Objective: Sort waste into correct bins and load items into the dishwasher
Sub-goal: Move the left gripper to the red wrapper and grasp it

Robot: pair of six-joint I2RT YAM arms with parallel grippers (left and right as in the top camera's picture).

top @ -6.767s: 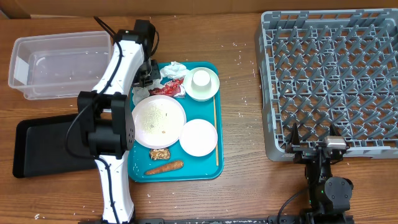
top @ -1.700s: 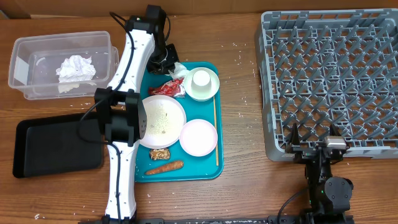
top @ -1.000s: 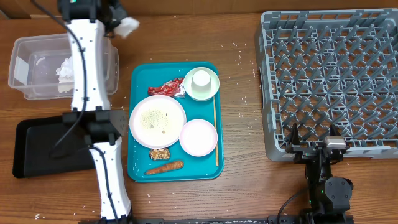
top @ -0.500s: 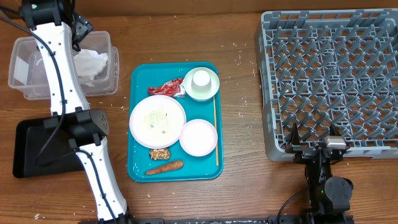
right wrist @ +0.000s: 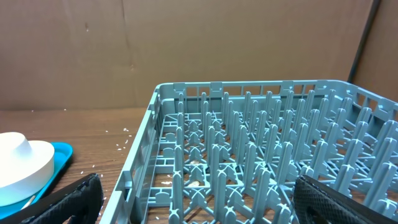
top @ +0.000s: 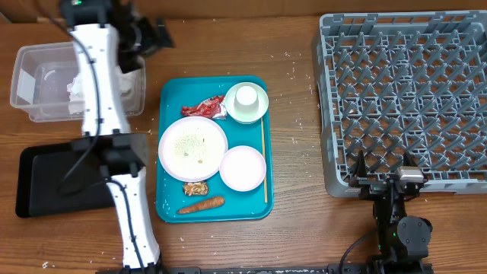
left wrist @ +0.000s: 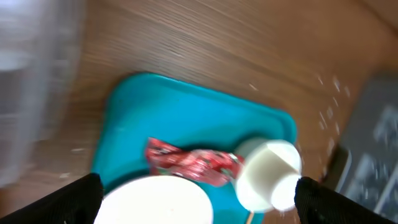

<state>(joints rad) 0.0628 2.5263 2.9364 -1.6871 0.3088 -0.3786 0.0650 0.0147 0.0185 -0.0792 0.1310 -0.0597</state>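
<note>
Left gripper point(top: 152, 34) jaws apart, empty, off the tray's point(top: 171, 91) far-left corner; drop onto wrapper point(top: 204, 109) near tray's far edge, pinch its middle.

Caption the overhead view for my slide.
Napkin in the clear tub, left tool open beside it; wrapper, carrot and dishes on the teal tray.

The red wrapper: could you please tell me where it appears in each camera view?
Overhead: red wrapper on the teal tray's upper part, left of the bowl.
Left wrist: red wrapper lower centre, beside the cup.
Right wrist: not in it.
Shared landmark: the teal tray.
</note>
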